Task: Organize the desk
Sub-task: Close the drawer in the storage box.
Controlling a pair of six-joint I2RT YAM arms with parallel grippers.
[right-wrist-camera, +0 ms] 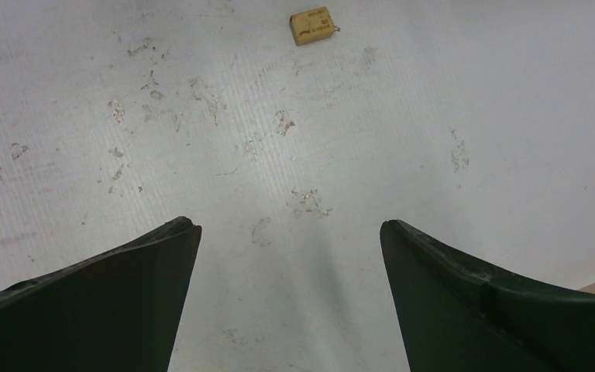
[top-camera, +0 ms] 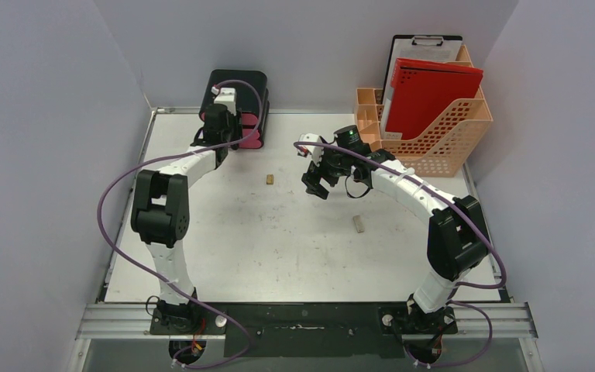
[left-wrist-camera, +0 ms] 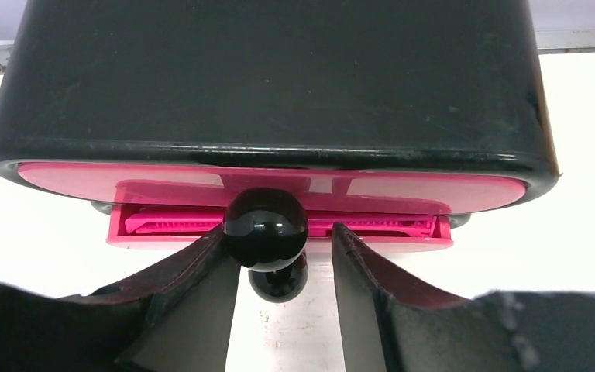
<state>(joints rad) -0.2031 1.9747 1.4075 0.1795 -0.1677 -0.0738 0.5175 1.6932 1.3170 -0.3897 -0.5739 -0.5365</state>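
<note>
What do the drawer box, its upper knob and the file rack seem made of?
Drawer box: black plastic, dull sheen, fine scuffs. Upper knob: glossy black, likely plastic, sharp highlights. File rack: orange moulded plastic, gridded holes.

On the worktop (top-camera: pixel 279 256), a drawer box (top-camera: pixel 236 85) sits at the far-left edge and a file rack (top-camera: pixel 441 143) in the far-right corner, with a folder (top-camera: pixel 430 97) and a clipboard (top-camera: pixel 422 43) standing in it. One small block (top-camera: pixel 269 179) lies near the middle; a second block (top-camera: pixel 359 224) lies right of it, nearer the front.
</note>
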